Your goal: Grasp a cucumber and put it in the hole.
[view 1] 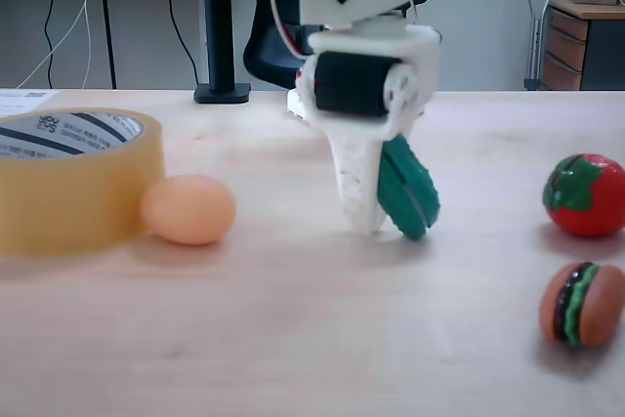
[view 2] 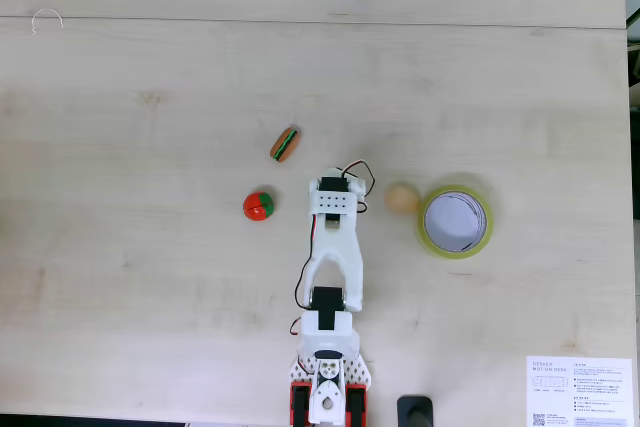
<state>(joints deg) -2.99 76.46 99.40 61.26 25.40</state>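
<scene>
**Cucumber in the pincer, tape roll waiting to one side**

In the low fixed view, I see my white two-finger gripper (view 1: 391, 214) down at the pale wooden table (view 1: 293, 339), closed around the small curved, glossy dark-green toy cucumber (view 1: 410, 192), which sits tilted in the white fingers, its lower end at or just above the wood; I cannot tell which. To the left stands the wide yellowish translucent tape roll (view 1: 68, 197), its round centre hole (view 1: 68, 134) ringed by a white core with black print. A peach-coloured toy egg (view 1: 188, 209) touches the roll's wall. At right lie a red toy tomato (view 1: 586, 194) and a toy hamburger (view 1: 581, 303).

In the top-down fixed view, the arm's head (view 2: 336, 199) hides the cucumber. The egg (view 2: 401, 199) lies between it and the hole (view 2: 456, 221).

I judge the grasp made and the carry due: lift clear, pass over the egg, centre above the hole, then release.
</scene>
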